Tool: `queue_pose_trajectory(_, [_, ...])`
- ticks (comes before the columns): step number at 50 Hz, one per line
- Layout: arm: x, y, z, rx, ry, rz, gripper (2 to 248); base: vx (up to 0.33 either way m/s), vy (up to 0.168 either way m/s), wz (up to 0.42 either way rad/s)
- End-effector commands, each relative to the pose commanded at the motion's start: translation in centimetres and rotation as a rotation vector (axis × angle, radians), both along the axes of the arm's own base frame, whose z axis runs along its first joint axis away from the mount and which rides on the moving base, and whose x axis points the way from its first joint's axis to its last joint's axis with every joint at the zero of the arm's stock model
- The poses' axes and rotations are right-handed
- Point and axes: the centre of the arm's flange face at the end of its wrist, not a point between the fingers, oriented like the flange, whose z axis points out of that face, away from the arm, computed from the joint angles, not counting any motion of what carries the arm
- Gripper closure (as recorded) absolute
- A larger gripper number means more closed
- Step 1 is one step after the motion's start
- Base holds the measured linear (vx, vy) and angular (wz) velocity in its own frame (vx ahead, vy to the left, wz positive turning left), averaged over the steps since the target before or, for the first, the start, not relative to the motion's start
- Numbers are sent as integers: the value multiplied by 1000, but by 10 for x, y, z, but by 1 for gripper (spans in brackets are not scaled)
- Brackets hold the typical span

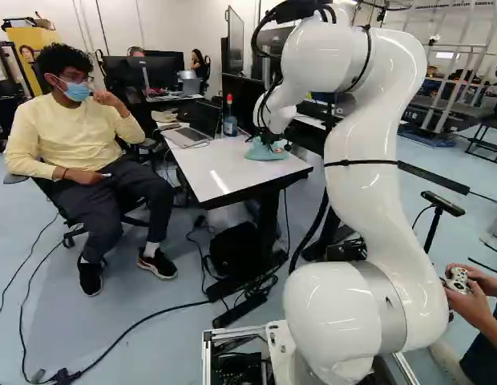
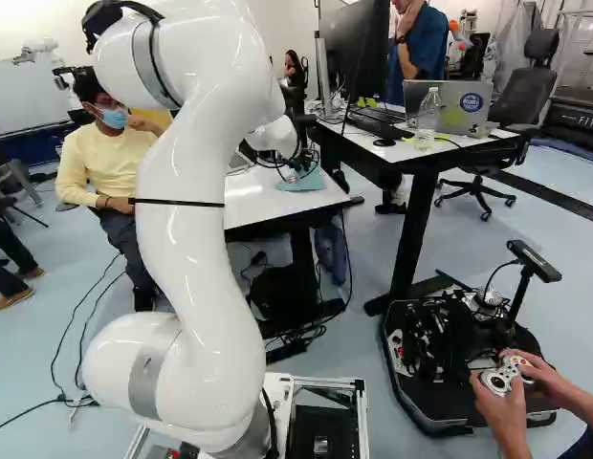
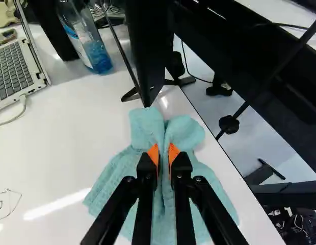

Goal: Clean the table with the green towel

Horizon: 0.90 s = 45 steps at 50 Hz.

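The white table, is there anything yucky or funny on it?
Yes: thin dark lines like a scribble, off to one side of the green towel. They look odd on the plain white table. The bright streak is probably just light.

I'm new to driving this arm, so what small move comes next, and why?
I'd probably slide the towel across the table to the drawn lines: the tool has a fold pinched, the cloth seems to rest on the surface, and those lines lie uncovered beside it.
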Motion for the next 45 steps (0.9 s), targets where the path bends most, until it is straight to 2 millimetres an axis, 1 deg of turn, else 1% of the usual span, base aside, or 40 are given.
queue_pose_trajectory(28, [-13, 1, 29, 1, 54, -2, 206, 0, 0, 0])
queue_pose_trajectory(45, [-15, 6, 47, 1, 64, 4, 206, 0, 0, 0])
